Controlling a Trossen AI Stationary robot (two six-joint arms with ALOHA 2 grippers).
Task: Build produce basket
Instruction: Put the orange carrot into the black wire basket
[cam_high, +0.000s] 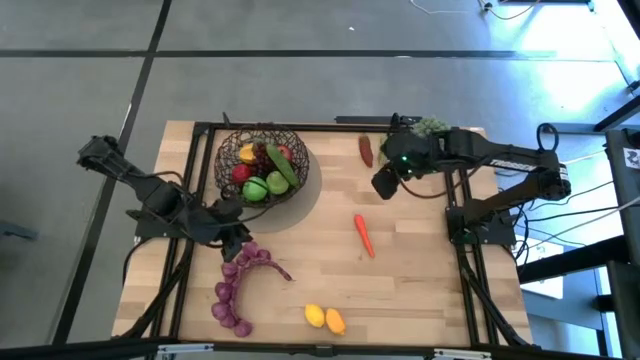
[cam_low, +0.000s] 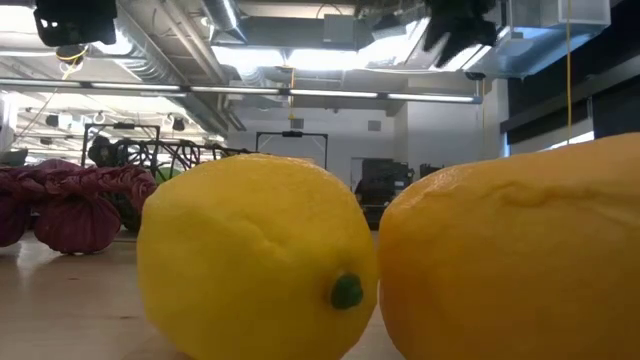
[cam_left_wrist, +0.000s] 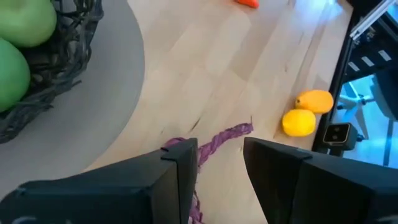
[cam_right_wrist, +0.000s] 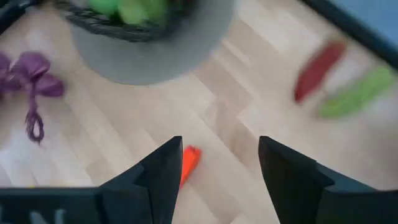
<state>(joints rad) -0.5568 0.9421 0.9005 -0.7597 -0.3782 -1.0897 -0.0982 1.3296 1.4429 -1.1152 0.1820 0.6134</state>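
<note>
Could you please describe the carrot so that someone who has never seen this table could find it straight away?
Start at the dark wire basket at the far side of the wooden table, standing on a grey round mat. Towards the table's middle, right of the basket, a small orange carrot lies alone on bare wood. It is the only slim orange piece; the lemon and its rounder orange neighbour sit at the near edge.

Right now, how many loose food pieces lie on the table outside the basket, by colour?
Purple: 1, string of onions
Yellow: 1, lemon
Orange: 2, mango, carrot
Red: 1, red pepper
Green: 2, green pepper, leafy clump
Total: 7
</note>
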